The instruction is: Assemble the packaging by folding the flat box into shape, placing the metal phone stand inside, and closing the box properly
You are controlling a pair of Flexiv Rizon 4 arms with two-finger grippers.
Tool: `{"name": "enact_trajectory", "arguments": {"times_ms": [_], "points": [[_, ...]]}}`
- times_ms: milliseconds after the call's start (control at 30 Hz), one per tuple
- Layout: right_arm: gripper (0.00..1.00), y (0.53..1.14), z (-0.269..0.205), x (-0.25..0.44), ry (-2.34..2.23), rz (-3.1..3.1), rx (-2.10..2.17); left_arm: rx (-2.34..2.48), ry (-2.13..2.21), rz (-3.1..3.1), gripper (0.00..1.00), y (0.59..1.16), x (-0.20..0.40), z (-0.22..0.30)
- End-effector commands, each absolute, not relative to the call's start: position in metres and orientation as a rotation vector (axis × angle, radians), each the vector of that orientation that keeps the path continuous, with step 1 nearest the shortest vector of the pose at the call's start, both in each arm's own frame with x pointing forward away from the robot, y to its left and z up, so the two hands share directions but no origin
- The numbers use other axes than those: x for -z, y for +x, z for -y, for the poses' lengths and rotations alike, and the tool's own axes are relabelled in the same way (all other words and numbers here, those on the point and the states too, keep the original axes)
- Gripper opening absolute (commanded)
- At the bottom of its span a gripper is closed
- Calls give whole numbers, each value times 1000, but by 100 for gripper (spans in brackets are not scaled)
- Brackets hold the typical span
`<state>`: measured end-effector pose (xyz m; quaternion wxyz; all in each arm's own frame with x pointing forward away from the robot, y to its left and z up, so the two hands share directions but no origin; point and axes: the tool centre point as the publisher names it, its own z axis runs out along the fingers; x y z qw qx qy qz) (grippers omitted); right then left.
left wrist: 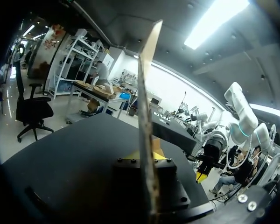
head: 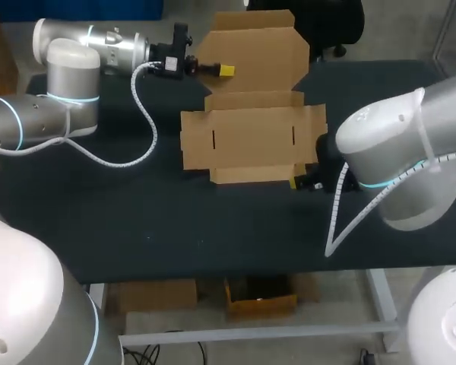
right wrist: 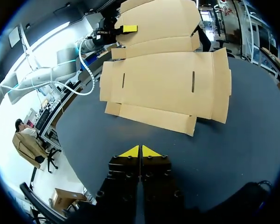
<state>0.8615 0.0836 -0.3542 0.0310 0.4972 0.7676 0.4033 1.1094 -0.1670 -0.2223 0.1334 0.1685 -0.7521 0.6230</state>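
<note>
The flat brown cardboard box [head: 251, 137] lies unfolded in the middle of the black table [head: 137, 228]. Its rear panel [head: 251, 49] is lifted off the table. My left gripper [head: 225, 71] is shut on that panel's left edge; in the left wrist view the cardboard [left wrist: 147, 93] runs edge-on between the yellow tips of the left gripper [left wrist: 148, 155]. My right gripper [head: 296, 182] sits low by the box's front right corner. Its fingers are shut on nothing [right wrist: 140, 151], with the cardboard [right wrist: 163, 79] lying ahead of them. No metal phone stand is in view.
The left arm's white coiled cable [head: 148, 129] hangs over the table left of the box. My right arm's elbow [head: 395, 160] bulks over the table's right side. Bare tabletop stretches from the box to the front edge [head: 213, 266].
</note>
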Motion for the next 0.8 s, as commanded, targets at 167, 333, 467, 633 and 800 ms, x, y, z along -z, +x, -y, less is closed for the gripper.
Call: {"name": "enact_trajectory", "arguments": {"times_ms": [167,333,467,633,800], "points": [[0,867,-96,369,1533,-2331,-1217,-1830,480,2182,0,1114,218,167],[0,872,-97,373,1511,-2307,-1251,-1840,461,2174,0,1116,214,168],[0,879,-96,379,1501,-2302,-1299,-1833,444,2176,0,1117,213,170],[0,887,-92,384,1455,-2322,-1359,-1822,434,2182,0,1119,211,173],[0,897,-92,389,1433,-2326,-1393,-1819,428,2184,0,1120,210,174]]}}
